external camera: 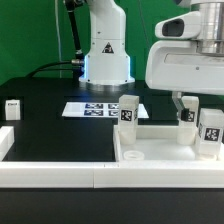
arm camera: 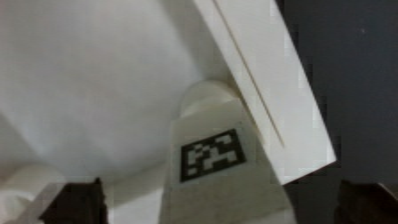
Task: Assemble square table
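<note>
Hand (arm camera: 214, 205) spread wide, straddling but not touching the short white plastic leg with black-and-white square tag (arm camera: 214, 152), which stands upright directly beneath it, long axis along the approach, on the large flat white square panel (external camera: 160, 152), exterior view's right.

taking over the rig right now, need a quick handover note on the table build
Gripper: open, jaws either side of the leg under the gripper, not clamped on it.
Things: tabletop panel lies rim up. Three legs stand on it: far-corner leg, the one under the gripper, right-edge leg. Fourth leg stands apart on the black table, on the exterior view's left.
Done: three legs set on the panel; how tight, cannot tell.
Left: fetch and fit the fourth leg.
</note>
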Controlling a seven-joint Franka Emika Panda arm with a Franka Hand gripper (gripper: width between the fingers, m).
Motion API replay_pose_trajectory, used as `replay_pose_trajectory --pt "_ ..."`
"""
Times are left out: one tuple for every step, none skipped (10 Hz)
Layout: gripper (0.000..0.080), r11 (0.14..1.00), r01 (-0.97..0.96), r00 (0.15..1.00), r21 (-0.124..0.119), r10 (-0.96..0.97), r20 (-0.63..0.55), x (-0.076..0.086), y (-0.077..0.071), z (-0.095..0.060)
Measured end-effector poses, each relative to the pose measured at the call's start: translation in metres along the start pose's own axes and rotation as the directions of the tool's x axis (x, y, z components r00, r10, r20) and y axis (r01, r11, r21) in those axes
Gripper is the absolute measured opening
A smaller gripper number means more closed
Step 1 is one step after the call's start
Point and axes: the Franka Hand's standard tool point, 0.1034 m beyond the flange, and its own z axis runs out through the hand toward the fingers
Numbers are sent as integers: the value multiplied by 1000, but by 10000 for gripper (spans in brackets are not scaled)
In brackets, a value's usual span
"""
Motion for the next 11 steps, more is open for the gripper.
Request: replay_pose_trajectory --pt "648 1000 6 1000 -1 -6 0 1 1 0" --pt "541 1000 6 1000 -1 -6 0 1 2 0" --pt "393 1000 -24 1000 0 24 0 1 1 0" --pt "393 999 -38 999 0 38 1 1 2 0" --pt "290 997 -72 997 -1 72 1 1 2 0" --pt "290 987 -159 987 0 159 2 1 3 0" --pt "290 968 -252 968 3 252 5 1 4 0" --pt "290 892 -453 892 4 453 17 0 6 1" --pt "290 804 -595 803 -4 595 27 -1 6 1" --pt "290 657 -754 657 0 753 48 0 6 2" --pt "290 527 -850 525 -5 848 79 1 8 2"
